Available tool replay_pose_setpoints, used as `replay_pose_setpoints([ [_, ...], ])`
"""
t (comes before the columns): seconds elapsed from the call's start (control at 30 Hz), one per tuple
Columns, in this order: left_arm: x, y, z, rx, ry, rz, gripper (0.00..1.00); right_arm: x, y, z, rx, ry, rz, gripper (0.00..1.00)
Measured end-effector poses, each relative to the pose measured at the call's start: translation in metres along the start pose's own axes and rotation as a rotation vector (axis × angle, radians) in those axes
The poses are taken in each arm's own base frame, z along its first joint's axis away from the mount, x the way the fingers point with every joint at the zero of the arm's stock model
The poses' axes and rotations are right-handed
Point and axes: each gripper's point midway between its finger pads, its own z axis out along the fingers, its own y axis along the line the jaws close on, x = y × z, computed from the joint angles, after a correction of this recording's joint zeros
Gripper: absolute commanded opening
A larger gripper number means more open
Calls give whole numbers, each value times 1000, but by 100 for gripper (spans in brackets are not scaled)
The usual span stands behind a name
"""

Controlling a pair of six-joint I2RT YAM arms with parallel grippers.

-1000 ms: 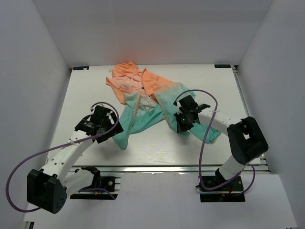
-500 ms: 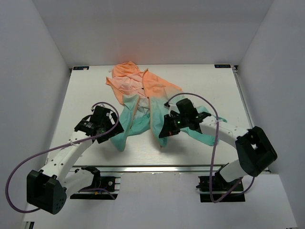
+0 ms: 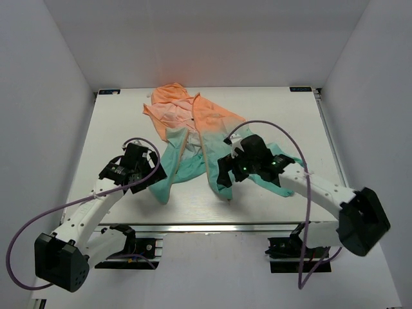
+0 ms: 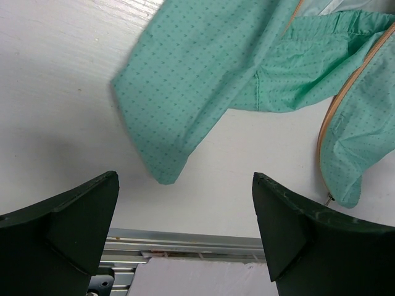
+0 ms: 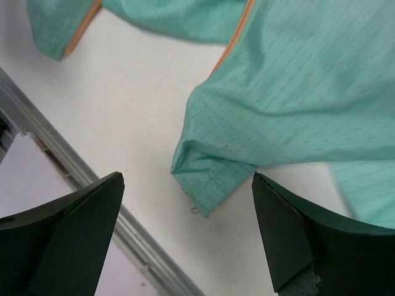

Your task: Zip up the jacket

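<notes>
Our left gripper hangs spread and empty over the jacket, which runs far to near on the table, hood away from us. Our right gripper, spread too, hides part of its teal hem.

The top camera sits above and behind the arm bases, looking down and forward at the whole worktop from well back. The left wrist camera rides on the left end effector, close over the worktop, facing down toward the near edge rail. The right wrist camera looks past the right end effector just as closely (its rail runs diagonally). All three views share the teal lower end of the jacket and that rail.
</notes>
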Motion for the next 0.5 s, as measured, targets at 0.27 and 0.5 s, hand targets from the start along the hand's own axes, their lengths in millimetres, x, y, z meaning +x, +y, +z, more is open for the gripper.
replay_pose_setpoints([
  [0.27,5,2,1,2,13,8,98,-19,-1,-39,81,-145,-295,89],
  [0.5,12,3,4,13,37,11,98,15,12,-21,-11,-33,-262,89],
])
